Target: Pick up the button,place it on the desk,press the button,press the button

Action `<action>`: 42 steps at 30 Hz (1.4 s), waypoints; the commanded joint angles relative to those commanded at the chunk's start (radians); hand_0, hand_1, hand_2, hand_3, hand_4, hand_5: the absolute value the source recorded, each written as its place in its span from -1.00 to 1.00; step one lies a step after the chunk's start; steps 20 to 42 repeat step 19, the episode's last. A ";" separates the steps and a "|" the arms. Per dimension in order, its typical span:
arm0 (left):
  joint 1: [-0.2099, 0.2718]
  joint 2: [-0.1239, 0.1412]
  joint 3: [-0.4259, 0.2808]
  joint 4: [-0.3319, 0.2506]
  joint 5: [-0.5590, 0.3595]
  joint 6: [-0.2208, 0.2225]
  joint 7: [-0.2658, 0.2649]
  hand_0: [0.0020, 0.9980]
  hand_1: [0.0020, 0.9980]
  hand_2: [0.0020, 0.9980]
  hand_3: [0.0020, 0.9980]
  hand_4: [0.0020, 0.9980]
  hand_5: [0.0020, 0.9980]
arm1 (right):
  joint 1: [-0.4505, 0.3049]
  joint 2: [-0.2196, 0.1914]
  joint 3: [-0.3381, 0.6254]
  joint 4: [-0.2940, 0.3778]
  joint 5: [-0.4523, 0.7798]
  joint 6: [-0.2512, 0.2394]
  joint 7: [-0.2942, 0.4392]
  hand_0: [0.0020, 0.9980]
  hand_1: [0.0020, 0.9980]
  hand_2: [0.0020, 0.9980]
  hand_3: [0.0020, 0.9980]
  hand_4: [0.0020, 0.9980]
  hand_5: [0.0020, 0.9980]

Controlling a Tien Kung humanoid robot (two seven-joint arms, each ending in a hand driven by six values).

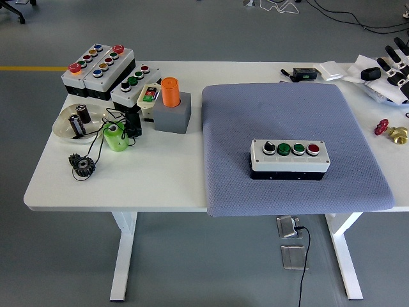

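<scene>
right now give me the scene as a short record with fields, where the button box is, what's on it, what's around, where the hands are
target: button box lying on the grey mat, right half of the white table
controls on it, left to right: black selector, two green buttons, one red
left side of table: more button boxes, orange cylinder in a grey block, clear dish, green cup, black gear
robot hands: one partly in view, at the upper right edge
person: none visible

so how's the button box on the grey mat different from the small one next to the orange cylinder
The button box on the mat is larger and carries four controls in a row: a black knob, two green, one red. The small box is narrower, cream-coloured, shows just a green and a red button, and lies on the bare table. Both are light-coloured rectangular boxes.
</scene>
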 joint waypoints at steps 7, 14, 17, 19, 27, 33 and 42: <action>-0.003 0.000 -0.001 0.000 0.002 0.000 0.000 0.30 0.41 0.46 0.03 -0.37 0.92 | 0.004 0.001 0.000 -0.001 0.001 -0.001 -0.004 0.62 0.53 0.63 0.64 0.29 0.04; -0.007 0.000 0.004 0.000 -0.004 -0.001 -0.001 0.30 0.41 0.46 0.03 -0.37 0.92 | 0.010 -0.002 -0.006 -0.005 -0.023 0.000 -0.010 0.63 0.54 0.63 0.62 0.28 0.03; -0.008 0.000 0.002 0.000 -0.002 -0.001 -0.001 0.30 0.41 0.46 0.03 -0.37 0.92 | 0.010 -0.003 -0.004 -0.008 -0.077 0.001 -0.017 0.63 0.54 0.63 0.62 0.28 0.03; -0.008 0.000 0.002 0.000 -0.002 -0.001 0.000 0.30 0.41 0.46 0.03 -0.37 0.92 | 0.011 -0.004 -0.003 -0.010 -0.116 0.002 -0.022 0.63 0.54 0.63 0.62 0.28 0.03; -0.008 0.000 0.002 0.000 -0.002 -0.001 0.000 0.30 0.41 0.46 0.03 -0.37 0.92 | 0.011 -0.004 -0.003 -0.010 -0.116 0.002 -0.022 0.63 0.54 0.63 0.62 0.28 0.03; -0.008 0.000 0.002 0.000 -0.002 -0.001 0.000 0.30 0.41 0.46 0.03 -0.37 0.92 | 0.011 -0.004 -0.003 -0.010 -0.116 0.002 -0.022 0.63 0.54 0.63 0.62 0.28 0.03; -0.008 0.000 0.002 0.000 -0.002 -0.001 0.000 0.30 0.41 0.46 0.03 -0.37 0.92 | 0.011 -0.004 -0.003 -0.010 -0.116 0.002 -0.022 0.63 0.54 0.63 0.62 0.28 0.03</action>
